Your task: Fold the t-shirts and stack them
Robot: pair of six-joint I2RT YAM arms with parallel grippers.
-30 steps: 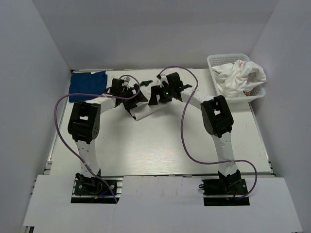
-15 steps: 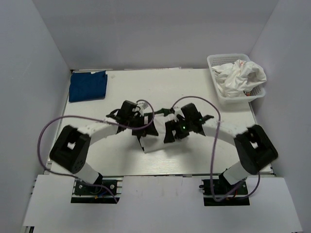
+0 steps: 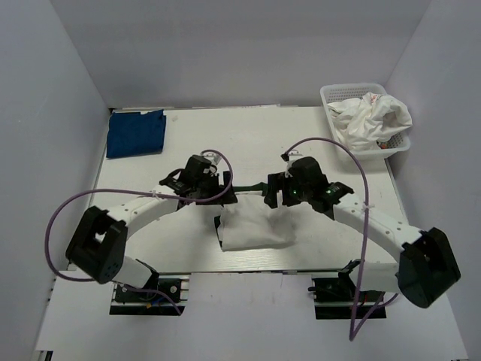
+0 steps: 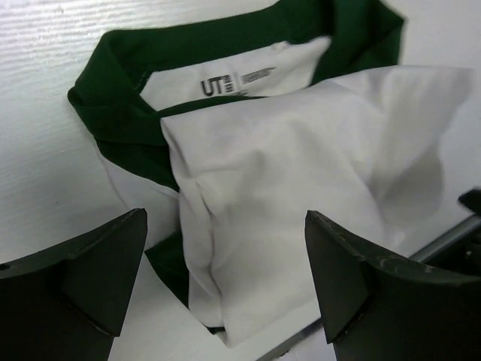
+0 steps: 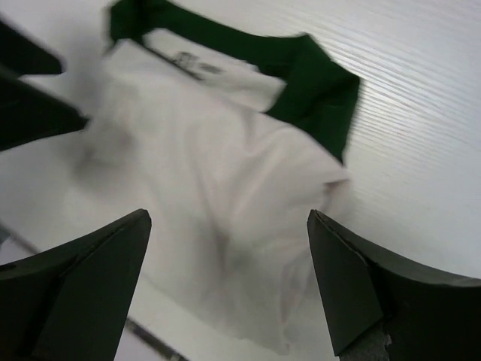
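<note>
Change: over the last second both arms have swung from the far middle of the counter (image 3: pixel 301 143) toward its near edge, bringing the green-and-white shirt (image 3: pixel 252 229) along. It now lies laid down, and the tools have drawn back to its far end.
Left tool (image 4: pixel 225 226): released, fingers spread wide with nothing between them, hovering over the collar end.
Right tool (image 5: pixel 227 219): released as well, empty, above the same end from the other side.
Shirt's place: close to the near edge, between the two arms, collar pointing away from the bases.
Done: the blue shirt (image 3: pixel 135 133) lies folded flat in the far left corner. The green-and-white one looks folded into a rough rectangle.
Left: stacking it with the blue one, most likely. The white shirts (image 3: pixel 372 116) are heaped unfolded in the basket (image 3: pixel 331 94).
Cloth: soft matte knit. The white body is creased and puffs a little along the fold, the dark green collar is a curved band, and a printed neck label (image 4: pixel 237 81) shows.
Basket: white plastic lattice, rectangular.
Counter surface: white, finely lined.
</note>
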